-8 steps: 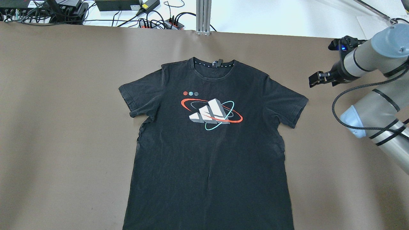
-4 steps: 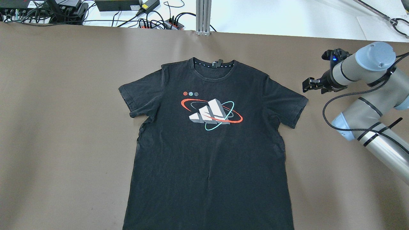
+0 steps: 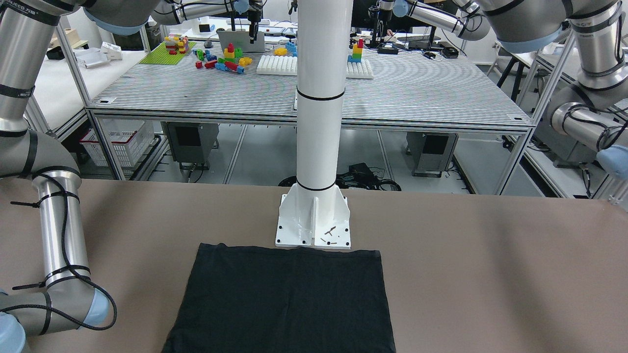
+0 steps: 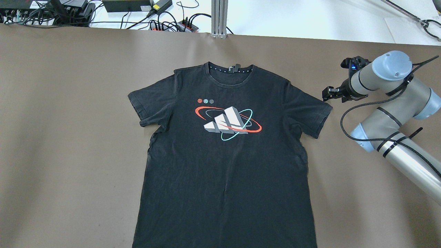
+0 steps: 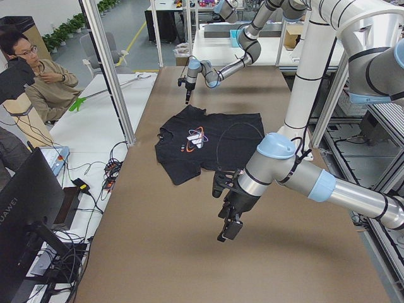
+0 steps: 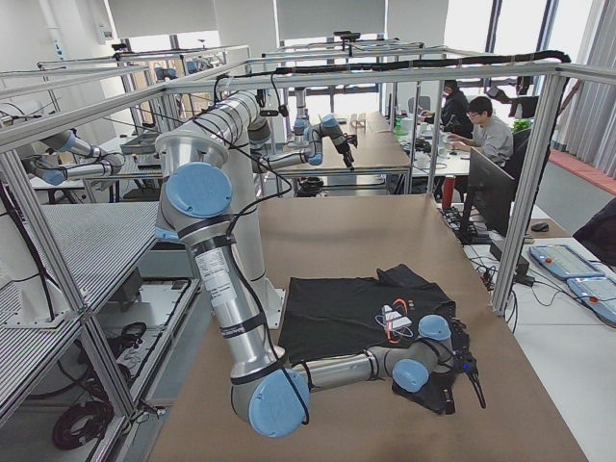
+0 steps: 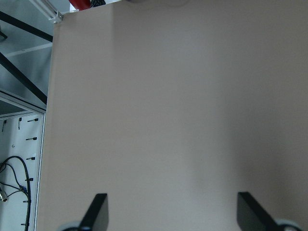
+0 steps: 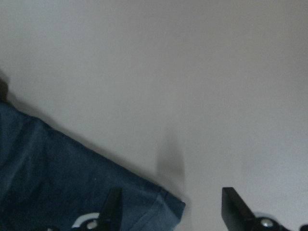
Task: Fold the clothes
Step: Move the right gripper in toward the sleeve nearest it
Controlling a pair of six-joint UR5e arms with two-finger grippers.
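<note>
Hem of shirt (image 4: 224,172) runs off overhead view; left tool (image 7: 171,204) and right tool (image 8: 169,197) stand spread.

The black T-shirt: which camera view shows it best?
Overhead exterior: the T-shirt lies flat, print up, only its hem cut off. Front-facing shows just the lower part; the side views show it small; right wrist, one sleeve corner; left wrist, nothing.

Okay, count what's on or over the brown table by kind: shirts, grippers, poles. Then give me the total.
Black T-shirt: 1
Grippers: 2, the left gripper and the right gripper, both open
White pole: 1
Total: 4
</note>
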